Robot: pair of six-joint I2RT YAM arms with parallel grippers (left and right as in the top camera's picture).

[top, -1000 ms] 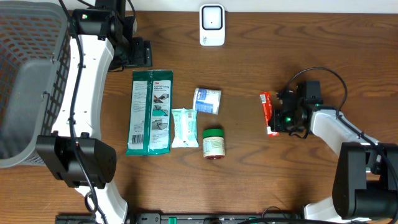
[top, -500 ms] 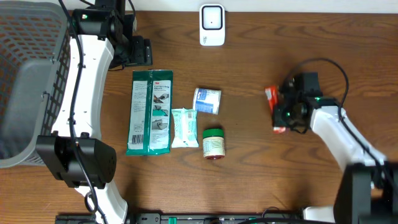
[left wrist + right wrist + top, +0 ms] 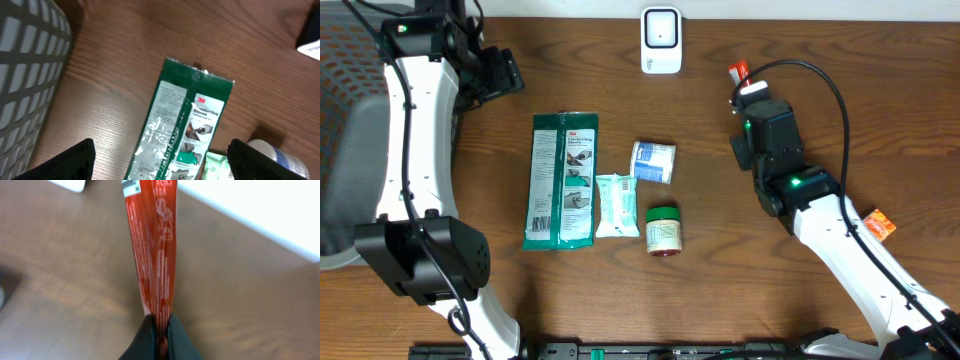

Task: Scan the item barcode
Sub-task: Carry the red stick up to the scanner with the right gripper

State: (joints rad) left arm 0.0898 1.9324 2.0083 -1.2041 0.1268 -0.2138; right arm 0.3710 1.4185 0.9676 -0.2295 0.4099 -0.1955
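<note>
Now my right claw (image 3: 159,327) pinches the red packet (image 3: 152,245). Left claw (image 3: 162,162) gapes wide near the mesh basket (image 3: 25,75), contents unclear.

Basket (image 3: 350,150) at counter (image 3: 720,250) left edge. Scanner (image 3: 661,40) at far edge, centre. Glove pack (image 3: 561,180) mid-counter, lying front to back. Pouch (image 3: 616,204) just right of glove pack. Tub (image 3: 653,161) behind pouch, slightly right. Jar (image 3: 663,231) right of pouch, before tub. Left tool (image 3: 508,72) between basket and glove pack's far end. Packet (image 3: 152,245) in right tool (image 3: 156,330), right of scanner.
</note>
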